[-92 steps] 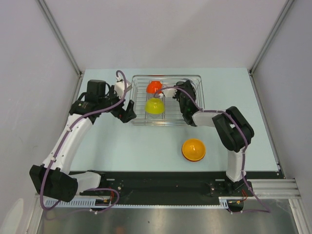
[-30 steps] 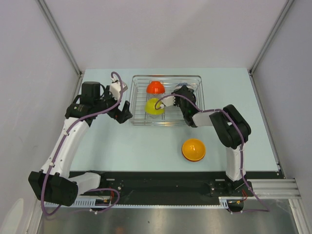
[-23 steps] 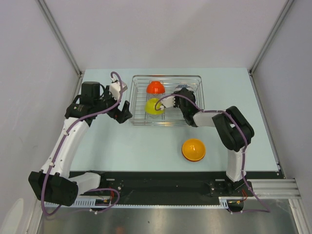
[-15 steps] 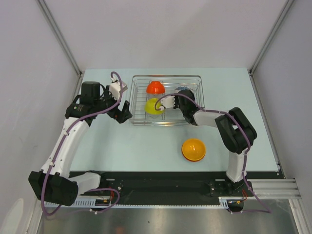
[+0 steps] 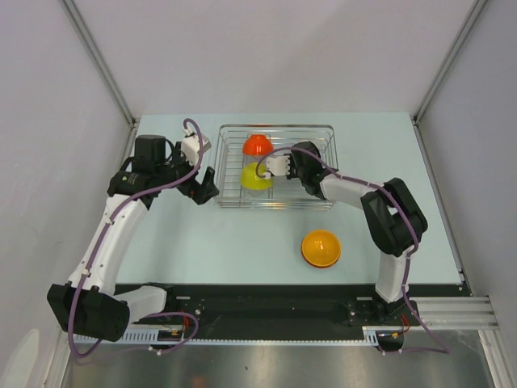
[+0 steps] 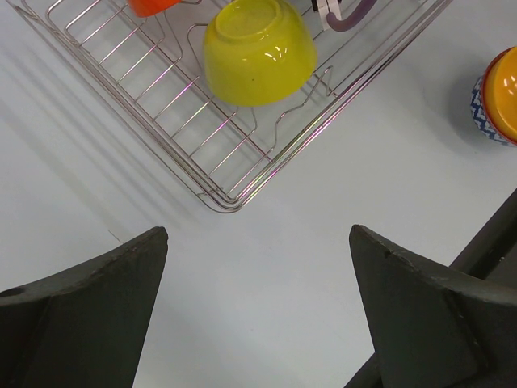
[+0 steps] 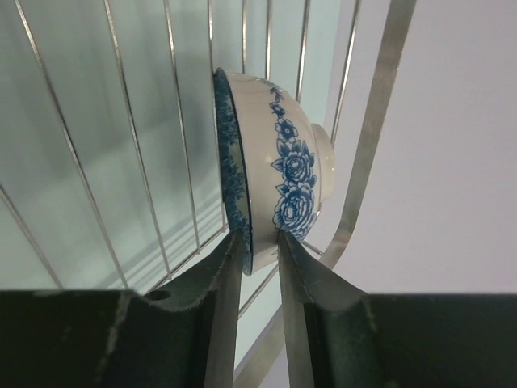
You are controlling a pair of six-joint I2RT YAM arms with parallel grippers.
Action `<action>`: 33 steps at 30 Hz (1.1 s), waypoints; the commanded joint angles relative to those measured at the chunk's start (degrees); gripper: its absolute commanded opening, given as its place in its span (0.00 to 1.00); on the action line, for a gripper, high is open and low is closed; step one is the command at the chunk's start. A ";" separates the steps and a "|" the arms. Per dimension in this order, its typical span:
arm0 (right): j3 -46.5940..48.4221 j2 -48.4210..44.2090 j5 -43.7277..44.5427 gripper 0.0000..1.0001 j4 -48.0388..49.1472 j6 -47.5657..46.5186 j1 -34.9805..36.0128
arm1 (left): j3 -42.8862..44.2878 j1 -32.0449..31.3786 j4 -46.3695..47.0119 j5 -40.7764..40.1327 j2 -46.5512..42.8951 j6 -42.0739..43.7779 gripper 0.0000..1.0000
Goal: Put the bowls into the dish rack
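Note:
The silver wire dish rack point(image 5: 279, 127) stands at the table's far middle. A red-orange bowl point(image 5: 257, 145) and a yellow bowl point(image 5: 255, 178) lie upside down in it. My right gripper point(image 7: 260, 238) is part open at the rim of a white bowl with blue flowers point(image 7: 283, 170), on edge against the rack's wires near a corner of the rack point(image 7: 367, 162). In the top view the right gripper point(image 5: 305, 152) is inside the rack and hides that bowl. My left gripper point(image 6: 257, 234) is open and empty over the table, just off the rack's front left corner point(image 6: 234, 194).
An orange bowl point(image 5: 321, 247) with a blue-patterned outside stands upright on the table in front of the rack, near the right arm; it shows at the right edge of the left wrist view point(image 6: 501, 93). Grey walls enclose the table.
My right wrist has lowered and turned inside the rack with the gripper now part open at the blue-flowered bowl. The left arm drew back a little earlier and has since stayed still.

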 commanded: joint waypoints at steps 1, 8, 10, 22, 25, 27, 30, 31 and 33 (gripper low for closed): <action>2.14 -2.48 -0.83 0.29 -6.82 3.34 -0.50 | 2.63 0.49 0.93 1.69 -0.40 0.87 1.00; 2.58 -2.75 -1.70 0.31 -10.86 4.92 -0.85 | 3.25 0.49 0.75 1.60 -0.40 1.04 1.00; 2.93 -2.66 -1.79 0.31 -11.57 5.36 -0.94 | 3.34 0.66 0.75 1.69 -0.23 0.96 1.00; 5.03 -1.70 -2.49 0.35 -17.97 8.70 -1.29 | 3.43 0.58 0.58 2.04 -0.40 0.78 1.00; 7.92 -1.52 -4.33 0.35 -22.09 11.33 -1.47 | 3.43 0.58 0.58 2.30 -0.49 0.69 1.00; 9.86 -1.26 -6.00 0.35 -25.78 12.92 -1.65 | 3.52 0.58 0.66 2.30 -0.40 0.61 1.00; 11.54 -0.64 -6.10 0.35 -26.07 14.06 -1.65 | 3.60 0.58 0.66 2.39 -0.40 0.52 1.00; 11.89 -0.03 -6.10 0.36 -25.99 14.24 -1.65 | 3.60 0.58 0.75 2.48 -0.32 0.43 1.00; 12.59 0.93 -5.06 0.36 -25.11 14.76 -1.65 | 3.60 0.66 0.84 2.57 -0.14 0.34 1.00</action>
